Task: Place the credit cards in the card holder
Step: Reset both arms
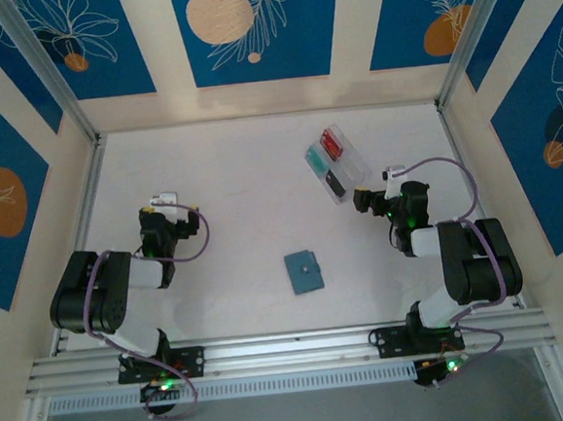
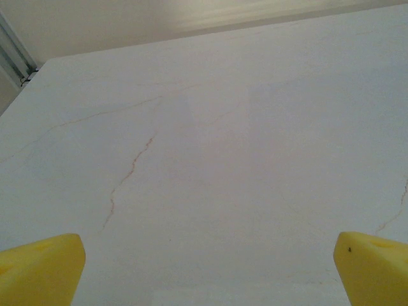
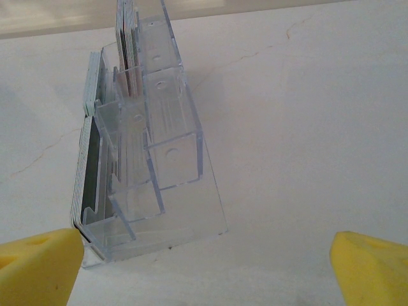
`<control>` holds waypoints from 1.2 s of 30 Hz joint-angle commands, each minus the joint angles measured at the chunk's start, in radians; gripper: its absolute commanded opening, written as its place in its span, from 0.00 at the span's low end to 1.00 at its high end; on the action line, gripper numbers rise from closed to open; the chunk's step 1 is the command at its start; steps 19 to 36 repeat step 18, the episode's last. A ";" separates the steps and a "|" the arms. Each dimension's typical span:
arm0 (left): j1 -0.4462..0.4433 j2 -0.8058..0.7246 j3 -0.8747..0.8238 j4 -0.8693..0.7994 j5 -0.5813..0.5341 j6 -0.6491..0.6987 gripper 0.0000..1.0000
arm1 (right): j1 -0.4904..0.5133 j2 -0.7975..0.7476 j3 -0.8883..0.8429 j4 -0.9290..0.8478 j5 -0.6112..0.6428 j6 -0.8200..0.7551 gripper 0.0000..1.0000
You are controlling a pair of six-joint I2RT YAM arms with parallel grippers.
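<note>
- Table [image 1: 241, 194]: white top.
- Left gripper [image 2: 208, 255]: jaws spread wide, empty, above bare table, well apart from tray and holder.
- Right gripper [image 3: 207, 245]: jaws spread wide, empty, facing the tray's near end.
- Clear tray [image 3: 172, 159]: back of the table, a little right of the middle.
- Card holder [image 1: 304, 271]: blue-grey, lying shut between the arms.
- Credit cards [image 3: 127, 44]: on edge in tray slots.
- Step, as judged: first fetch, nothing gripped. Next calls for pinching one card's edge; the holder likely needs opening.

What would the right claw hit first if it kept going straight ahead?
Most likely the clear plastic tray, which sits just ahead of the open right gripper with cards slotted in it. How far off it is, is hard to judge.
</note>
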 commanded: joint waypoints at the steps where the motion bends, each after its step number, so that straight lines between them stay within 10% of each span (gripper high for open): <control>1: 0.000 -0.008 0.009 0.000 0.018 0.011 1.00 | 0.001 0.003 0.021 0.007 -0.003 -0.020 0.99; 36: 0.045 -0.013 0.029 -0.046 0.143 -0.002 1.00 | 0.002 0.003 0.020 0.007 -0.001 -0.020 0.99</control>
